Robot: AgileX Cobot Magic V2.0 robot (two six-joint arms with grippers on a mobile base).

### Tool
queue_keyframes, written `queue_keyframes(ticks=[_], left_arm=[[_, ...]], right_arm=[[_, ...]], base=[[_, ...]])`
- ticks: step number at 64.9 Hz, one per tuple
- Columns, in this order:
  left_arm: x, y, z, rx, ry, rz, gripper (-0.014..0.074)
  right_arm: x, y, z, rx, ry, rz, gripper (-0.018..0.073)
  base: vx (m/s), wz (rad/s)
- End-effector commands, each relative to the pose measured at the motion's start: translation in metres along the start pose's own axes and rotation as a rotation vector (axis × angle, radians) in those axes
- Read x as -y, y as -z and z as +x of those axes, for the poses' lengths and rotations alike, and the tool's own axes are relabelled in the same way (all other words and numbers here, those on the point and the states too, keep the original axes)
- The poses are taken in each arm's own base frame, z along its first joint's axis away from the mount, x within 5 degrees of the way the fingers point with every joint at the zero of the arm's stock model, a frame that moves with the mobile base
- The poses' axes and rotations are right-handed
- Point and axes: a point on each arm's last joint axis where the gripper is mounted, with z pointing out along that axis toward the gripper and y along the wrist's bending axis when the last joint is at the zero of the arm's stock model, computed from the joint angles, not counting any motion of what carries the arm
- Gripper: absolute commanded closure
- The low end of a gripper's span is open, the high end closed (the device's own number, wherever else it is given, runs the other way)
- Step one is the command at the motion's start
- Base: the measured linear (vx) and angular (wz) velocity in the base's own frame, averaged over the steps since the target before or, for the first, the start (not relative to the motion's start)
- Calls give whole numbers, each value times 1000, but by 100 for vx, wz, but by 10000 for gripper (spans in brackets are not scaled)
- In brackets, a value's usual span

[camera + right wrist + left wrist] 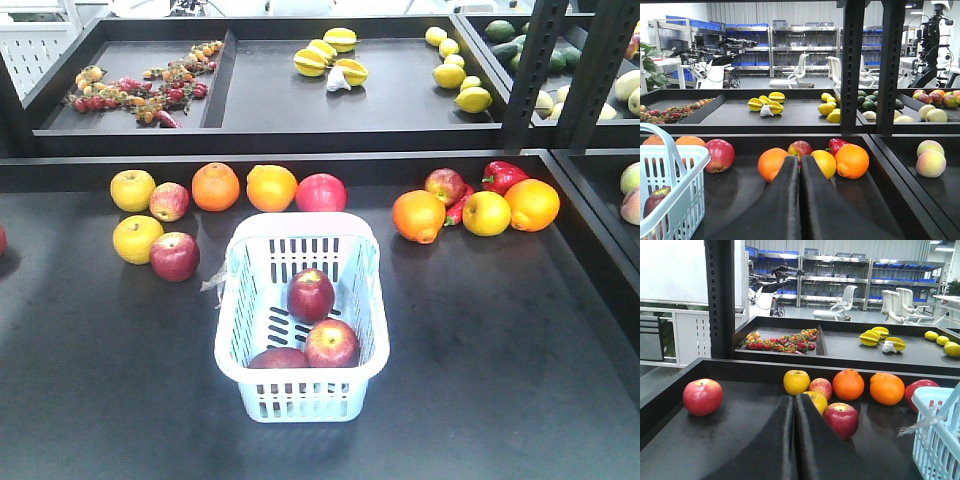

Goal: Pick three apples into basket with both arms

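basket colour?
Pale blue-white plastic basket with slotted sides; clearest in the exterior front-facing view, with three red apples inside.

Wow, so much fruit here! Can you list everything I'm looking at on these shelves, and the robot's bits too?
Basket: one, pale blue-white, centre of the front shelf.
Apples in basket: three, dark red, on its bottom.
Loose red apples: several, on the shelf, mostly left of the basket.
Yellow apples: three, two in the left group, one in the right.
Oranges: four, two behind the basket, two at right.
Red peppers: two, in the right group.
Starfruit: a few, yellow, back tray.
Lemons: several, yellow, back tray at right.
Small mixed produce: heap, red and orange, back left tray.
Left fingers: black, closed, empty.
Right fingers: black, closed, empty.
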Motion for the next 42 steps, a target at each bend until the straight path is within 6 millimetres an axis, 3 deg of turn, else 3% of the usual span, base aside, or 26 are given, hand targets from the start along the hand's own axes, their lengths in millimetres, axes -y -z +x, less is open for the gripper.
queue_keyframes(ticks=[1,42], left_arm=[[0,1,0,68,12,3,603],[0,1,0,68,12,3,603]], right_arm=[[0,1,-2,71,24,6,564],[0,1,-2,70,23,6,564]], base=[[0,0],[0,0]])
